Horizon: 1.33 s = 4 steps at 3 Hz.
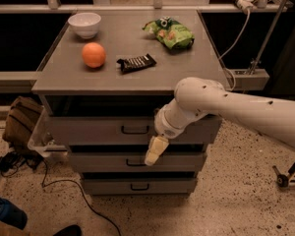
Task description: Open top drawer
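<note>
**Gripper hangs low and right of the top drawer's handle**

From my station the biggest thing in view is the grey cabinet (113,80); the white arm (246,109) reaches in from the right and crosses its front right corner. The top drawer (88,130) sits directly under the cabinet's top and is the widest of the three fronts; the middle drawer (103,161) and the bottom drawer (108,186) sit below it. A dark band shows between the cabinet's top edge and the top drawer's front, but I cannot say whether the drawer is already out a little.

The gripper (155,154) points down and to the left, over the seam between the top and middle fronts; whether it is clamped or released I cannot tell; it holds nothing that I can see. The handle (135,130), a small black bar, runs level along the drawer front; it lies up and to the left of the gripper, near but apart. I judge the next move to be a lift and a short shift left before any pull outward.

On the top sit a green bag (169,32), a white bowl (85,23), an orange (94,54) and a dark wrapped bar (136,63), all well behind the front edge.
</note>
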Each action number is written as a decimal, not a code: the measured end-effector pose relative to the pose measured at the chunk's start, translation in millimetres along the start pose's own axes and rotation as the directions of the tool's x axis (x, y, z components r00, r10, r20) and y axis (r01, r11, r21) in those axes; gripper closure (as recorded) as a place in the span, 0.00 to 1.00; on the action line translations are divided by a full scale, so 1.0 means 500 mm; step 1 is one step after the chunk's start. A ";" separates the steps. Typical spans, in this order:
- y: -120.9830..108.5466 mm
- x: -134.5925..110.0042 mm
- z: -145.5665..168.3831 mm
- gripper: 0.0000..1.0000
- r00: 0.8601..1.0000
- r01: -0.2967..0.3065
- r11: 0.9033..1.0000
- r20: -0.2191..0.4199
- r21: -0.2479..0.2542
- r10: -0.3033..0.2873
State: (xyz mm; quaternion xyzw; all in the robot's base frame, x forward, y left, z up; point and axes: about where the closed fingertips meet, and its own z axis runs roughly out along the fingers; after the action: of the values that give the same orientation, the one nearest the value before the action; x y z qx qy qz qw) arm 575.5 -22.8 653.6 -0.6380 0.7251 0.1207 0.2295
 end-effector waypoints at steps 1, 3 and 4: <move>0.032 -0.006 -0.009 0.00 1.000 -0.018 0.999 -0.003 -0.028 0.018; 0.066 -0.005 -0.018 0.00 0.999 -0.039 0.998 -0.008 -0.048 0.039; 0.086 -0.005 -0.016 0.00 0.999 -0.040 0.997 -0.005 -0.066 0.039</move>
State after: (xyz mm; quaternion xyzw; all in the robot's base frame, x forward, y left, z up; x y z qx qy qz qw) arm 532.1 -17.8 656.7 -0.6309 0.7336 0.1481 0.2046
